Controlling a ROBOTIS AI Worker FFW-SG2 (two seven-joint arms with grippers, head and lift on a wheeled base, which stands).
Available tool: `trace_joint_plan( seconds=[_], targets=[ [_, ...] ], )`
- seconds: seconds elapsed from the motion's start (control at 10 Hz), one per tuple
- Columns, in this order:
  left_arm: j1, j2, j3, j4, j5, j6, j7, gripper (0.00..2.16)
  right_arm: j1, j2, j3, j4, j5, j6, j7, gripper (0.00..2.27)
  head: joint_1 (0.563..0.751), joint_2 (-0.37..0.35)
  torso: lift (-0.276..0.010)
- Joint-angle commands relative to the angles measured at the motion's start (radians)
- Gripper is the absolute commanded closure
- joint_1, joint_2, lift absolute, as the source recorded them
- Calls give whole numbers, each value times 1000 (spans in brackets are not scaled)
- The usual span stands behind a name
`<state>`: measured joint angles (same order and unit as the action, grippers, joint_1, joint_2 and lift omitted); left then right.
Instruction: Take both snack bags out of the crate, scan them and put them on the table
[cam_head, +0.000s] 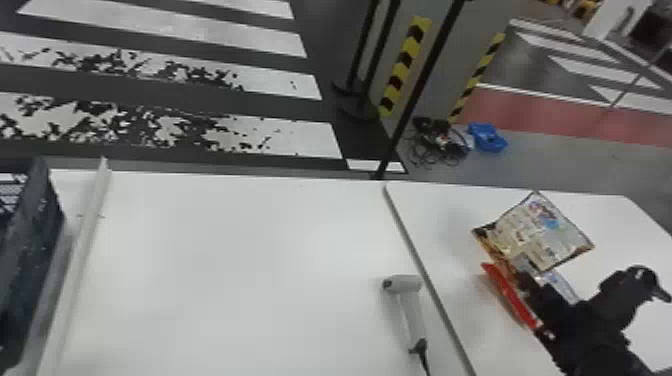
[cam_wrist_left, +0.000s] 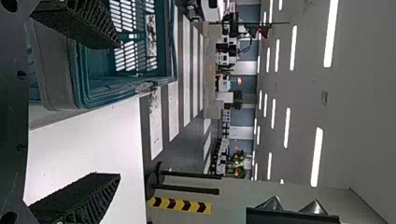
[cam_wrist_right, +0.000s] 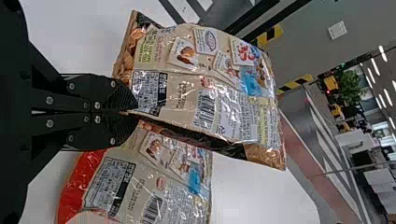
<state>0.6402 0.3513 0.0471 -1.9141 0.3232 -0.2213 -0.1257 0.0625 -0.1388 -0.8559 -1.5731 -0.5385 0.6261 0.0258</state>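
At four o'clock, my right pincer (cam_wrist_right: 135, 112) grasps one snack bag (cam_wrist_right: 201, 84); the other bag (cam_wrist_right: 154, 179) seems down on the desk (cam_head: 450, 260). My left pincer (cam_wrist_left: 117, 111) is released. Both are out; lowering one remains, scanning unclear.

Worn white painted stripes (cam_head: 295, 137) cross the dark grey floor (cam_head: 280, 107). Yellow-and-black chevron tape (cam_head: 400, 75) slants up a grey panel (cam_head: 460, 50). A bright blue object (cam_head: 487, 137) lies just beside tangled black cables (cam_head: 435, 142), near a dull red floor band (cam_head: 530, 112).
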Motion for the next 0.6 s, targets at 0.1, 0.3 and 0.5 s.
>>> trace_joint_plan(
  seconds=[0.1,0.3,0.5],
  targets=[
    [-1,0,0,3,1,0,0,2,-20,-16,-5,71,0,-38,-18,9,695,-350,-92],
    [-1,2,0,1,1,0,1,2,-7,-15,-5,70,-1,-56,-29,33,695,-350,-92],
    [1,3,0,-3,-1,0,1,2,22,-4,-2,35,-9,-87,-29,60,695,-350,-92]
  ],
)
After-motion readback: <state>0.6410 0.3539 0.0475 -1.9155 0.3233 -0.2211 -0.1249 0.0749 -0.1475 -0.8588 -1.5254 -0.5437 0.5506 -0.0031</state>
